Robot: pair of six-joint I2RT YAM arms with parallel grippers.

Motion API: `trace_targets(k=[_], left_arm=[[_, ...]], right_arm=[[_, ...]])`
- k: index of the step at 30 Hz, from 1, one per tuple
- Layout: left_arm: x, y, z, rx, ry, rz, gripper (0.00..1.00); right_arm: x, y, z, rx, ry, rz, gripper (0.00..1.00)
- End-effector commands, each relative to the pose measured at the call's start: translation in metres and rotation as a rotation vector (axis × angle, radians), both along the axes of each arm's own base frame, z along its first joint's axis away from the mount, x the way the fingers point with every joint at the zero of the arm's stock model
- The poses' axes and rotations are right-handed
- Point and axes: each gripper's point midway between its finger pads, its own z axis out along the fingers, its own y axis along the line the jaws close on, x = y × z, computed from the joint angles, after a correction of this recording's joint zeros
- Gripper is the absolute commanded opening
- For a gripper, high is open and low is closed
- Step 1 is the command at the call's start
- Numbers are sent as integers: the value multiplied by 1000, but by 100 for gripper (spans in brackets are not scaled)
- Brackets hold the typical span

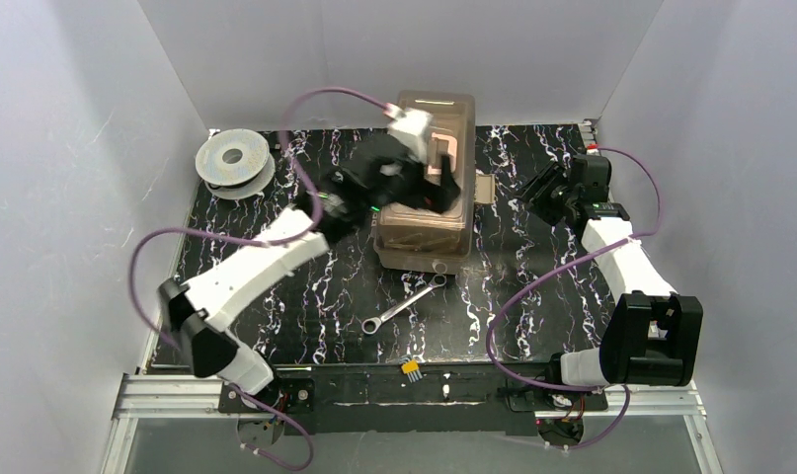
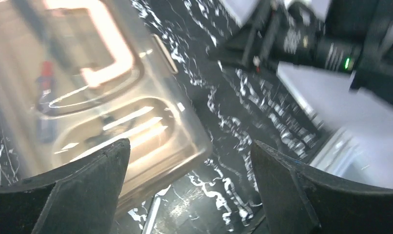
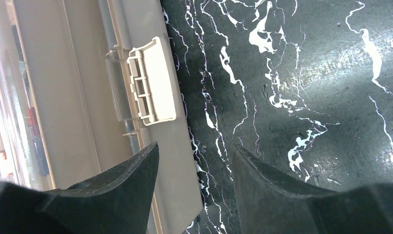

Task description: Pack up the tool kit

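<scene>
**Both open by the toolbox [image 1: 424, 232]: left gripper [image 2: 189, 146], right gripper [image 3: 195, 147]**

The left gripper hangs over the lid, fingers wide apart, holding nothing. The right gripper, fingers apart and empty, sits just beside the box's beige latch [image 3: 153, 83]. The toolbox stands mid-desk [image 1: 532, 296] toward the far edge; a wrench [image 1: 404, 304] lies between it and the near edge.

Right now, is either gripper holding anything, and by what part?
Nothing held. Left gripper open over the toolbox lid, right gripper open beside its latch; nothing between either pair of fingers.
</scene>
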Motion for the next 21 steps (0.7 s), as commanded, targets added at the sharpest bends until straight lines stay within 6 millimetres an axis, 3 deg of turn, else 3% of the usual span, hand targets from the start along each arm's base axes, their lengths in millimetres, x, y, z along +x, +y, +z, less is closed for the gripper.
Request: trace_targets(k=[1,5,11,15,21], left_arm=[[-16,45,50,-343,222,-52,95],[14,96,31,-335,276,103,98],[53,125,-9,-447,448,166,98],[70,132,-37,-472,518,192,98],[83,125,-67,-472,584,182,98]], right_arm=[[11,4,19,18,-71,28,63],[16,24,48,43,-182,165,57],[19,71,96,46,-277,336,64],[19,104,100,25,-257,423,64],[15,134,77,-9,-188,481,64]])
